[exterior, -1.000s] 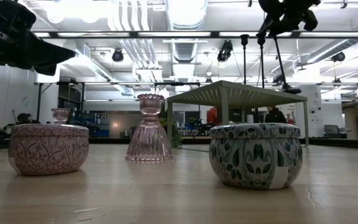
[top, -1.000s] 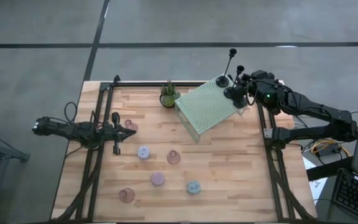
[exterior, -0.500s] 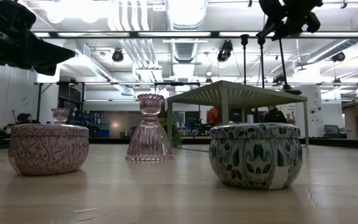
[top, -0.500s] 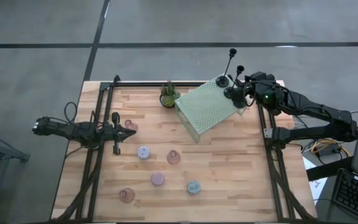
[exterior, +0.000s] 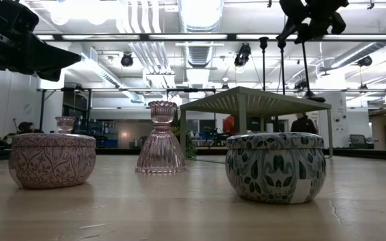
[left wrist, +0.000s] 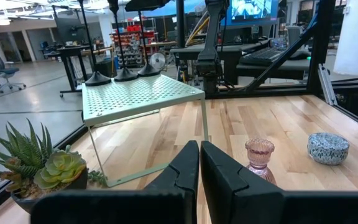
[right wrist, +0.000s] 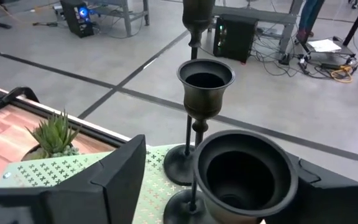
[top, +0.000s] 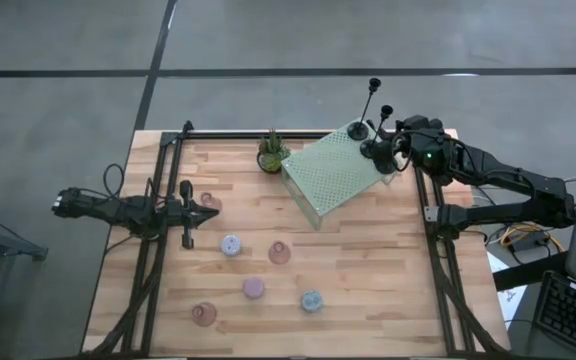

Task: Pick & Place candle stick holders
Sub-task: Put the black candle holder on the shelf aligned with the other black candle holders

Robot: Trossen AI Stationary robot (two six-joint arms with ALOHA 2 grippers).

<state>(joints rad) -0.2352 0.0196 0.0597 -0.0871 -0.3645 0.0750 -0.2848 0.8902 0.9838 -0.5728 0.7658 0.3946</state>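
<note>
Three black candle stick holders [top: 376, 128] stand by their round bases on the far right corner of the pale green platform [top: 334, 178]. My right gripper [right wrist: 229, 186] is open there, with one finger on either side of the nearest holder's cup [right wrist: 244, 168]. Three pinkish glass cups [top: 279, 253] and the lilac [top: 230, 244], pink [top: 254, 288] and blue [top: 311, 300] round holders stand on the table. My left gripper [top: 211, 211] is shut and empty at the table's left, beside one glass cup [top: 208, 201]. My right gripper comes at the nearest black holder's cup level, from the table's right. One finger [right wrist: 328, 186] stands right against the cup's rim [right wrist: 291, 171], and whether it touches I cannot tell. The other finger [right wrist: 126, 171] stands apart from the cup. The holder stands on the platform.
A small potted green plant [top: 271, 153] stands at the far edge beside the platform. Black frame rails [top: 158, 200] run along the table's left and right sides. A person shows in the room beyond the table [exterior: 305, 124].
My right gripper has shifted slightly at the platform's corner. In the low view, the stem of the black holder below it stands more upright than before.
</note>
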